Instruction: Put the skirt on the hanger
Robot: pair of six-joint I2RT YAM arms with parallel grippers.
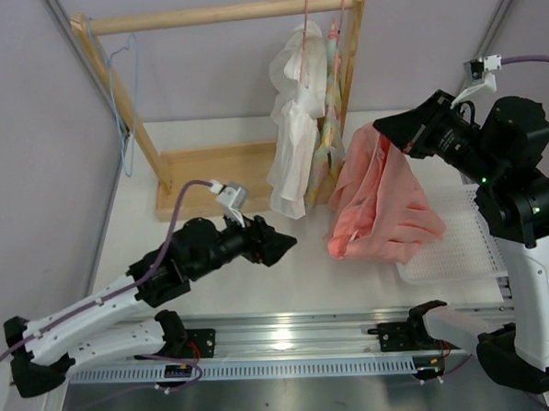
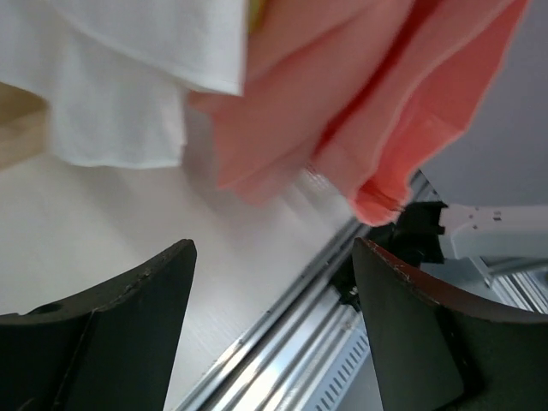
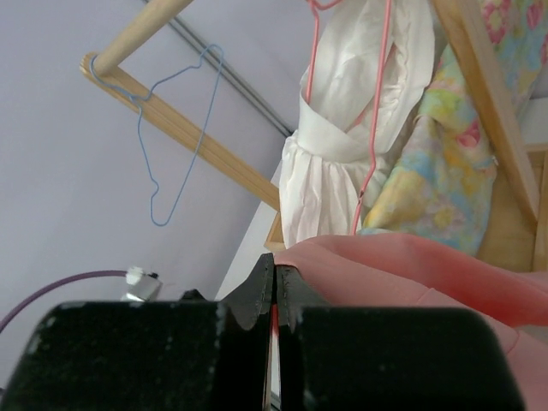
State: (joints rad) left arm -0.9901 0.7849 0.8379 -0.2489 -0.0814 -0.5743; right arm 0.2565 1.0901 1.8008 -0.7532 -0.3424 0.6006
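Table (image 1: 316, 286) is carrying a wooden rack (image 1: 218, 15) at the back. A white garment (image 1: 294, 140) and a pastel garment (image 1: 331, 138) are hanging at its right end on pink hangers (image 1: 306, 20).

The skirt (image 1: 385, 200) is hanging in the air just right of those 2 garments. Its top edge is pinched and its lower folds are hanging above the table, next to a white tray (image 1: 461, 251).

The hanger (image 3: 193, 137) is hanging alone at the rack's far left end, well apart from the skirt and not yet taken off.

Right gripper (image 1: 381, 131) is clamping the skirt's top edge, jaws closed tight on the fabric. Left gripper (image 1: 286, 242) is moving over the table with jaws spread wide and nothing in them, pointing at the skirt's lower edge.

Step in hand, I'm judging: skirt lifted, hanger pickup pending.

Next move is probably calling for the left arm to go right and pinch the skirt's lower edge. It's slippery and easy to miss. Right needs to be keeping the waistband up and reachable.
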